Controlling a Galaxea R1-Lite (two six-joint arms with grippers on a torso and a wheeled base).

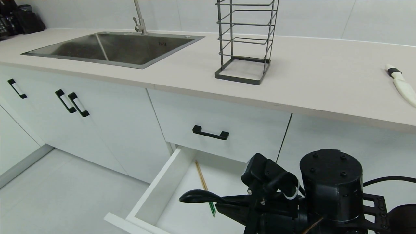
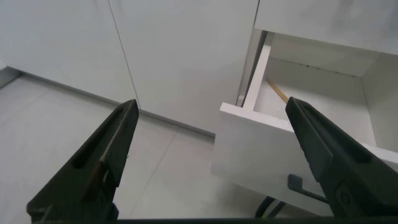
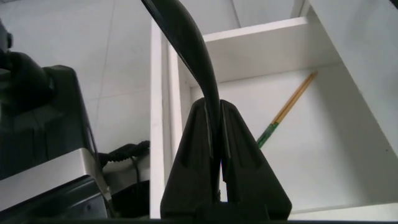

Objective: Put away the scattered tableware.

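Observation:
A black spoon [image 1: 198, 196] juts out over the open white drawer [image 1: 156, 191], and my right gripper [image 1: 234, 204] is shut on its handle. The right wrist view has the spoon [image 3: 186, 43] clamped between the fingers of that gripper [image 3: 214, 112], above the drawer's side wall [image 3: 160, 112]. A pair of wooden chopsticks with green tips [image 1: 204, 185] lies on the drawer floor; the chopsticks [image 3: 289, 106] are to one side of the spoon. My left gripper [image 2: 211, 109] is open and holds nothing, out in front of the drawer's front panel [image 2: 249, 143]. A white knife [image 1: 401, 85] lies on the counter at far right.
A tall black wire rack [image 1: 245, 42] stands mid-counter, with a steel sink [image 1: 113, 47] and tap to its left. A shut drawer with a black handle [image 1: 210, 133] sits right above the open one. Cabinet doors and bare floor lie to the left.

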